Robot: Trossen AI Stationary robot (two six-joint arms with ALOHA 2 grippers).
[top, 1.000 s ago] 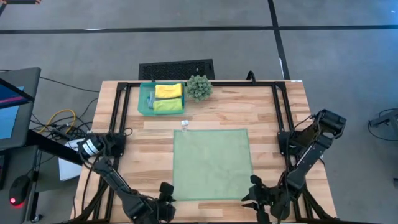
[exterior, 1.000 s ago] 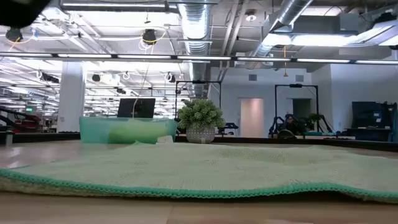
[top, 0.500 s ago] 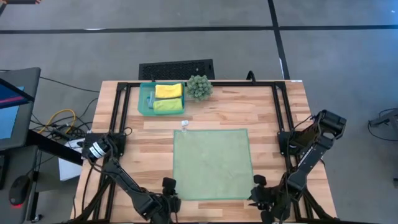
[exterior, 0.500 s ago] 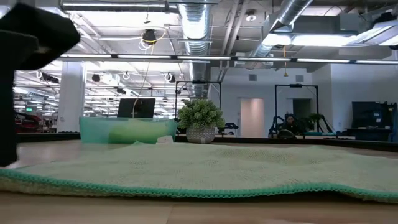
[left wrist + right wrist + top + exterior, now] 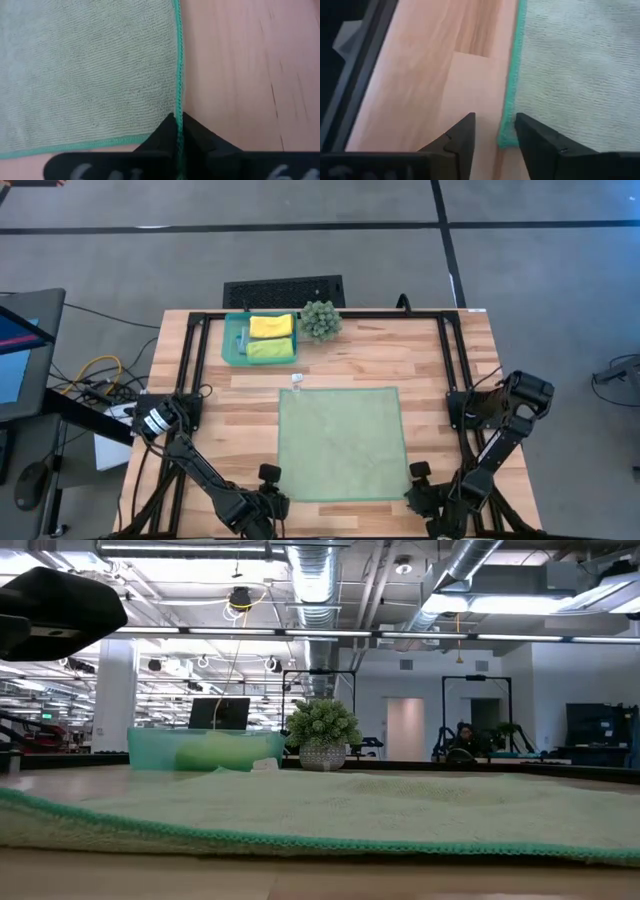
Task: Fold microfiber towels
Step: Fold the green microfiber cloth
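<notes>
A pale sage green microfiber towel (image 5: 341, 444) lies spread flat on the wooden table. My left gripper (image 5: 272, 498) is at its near left corner and is shut on it. My right gripper (image 5: 418, 491) is at the near right corner (image 5: 507, 140), open, with one finger on either side of that corner; whether they touch it, I cannot tell. In the low view the towel's left end (image 5: 25, 802) stands a little off the table. A yellow towel (image 5: 271, 326) and a lime green towel (image 5: 268, 349) lie folded in the teal tray (image 5: 232, 340). My left gripper pinches the towel's near left corner (image 5: 178, 111) between its two shut fingers, which slant down at it from the near side. The green hem runs straight into the fingers. That corner is raised slightly; the remainder of the towel lies flat on the table.
The tray stands at the far left of the table, with a spiky green plant (image 5: 320, 320) beside it. A small white thing (image 5: 297, 379) lies just beyond the towel's far edge. A black frame rail (image 5: 448, 360) runs along the table's sides. Bare wood surrounds the towel.
My left gripper has come down onto the towel's near left corner and shut on it; that corner now stands a little higher in the low view. My right gripper has dropped toward the near right corner, and its arm has sunk lower.
</notes>
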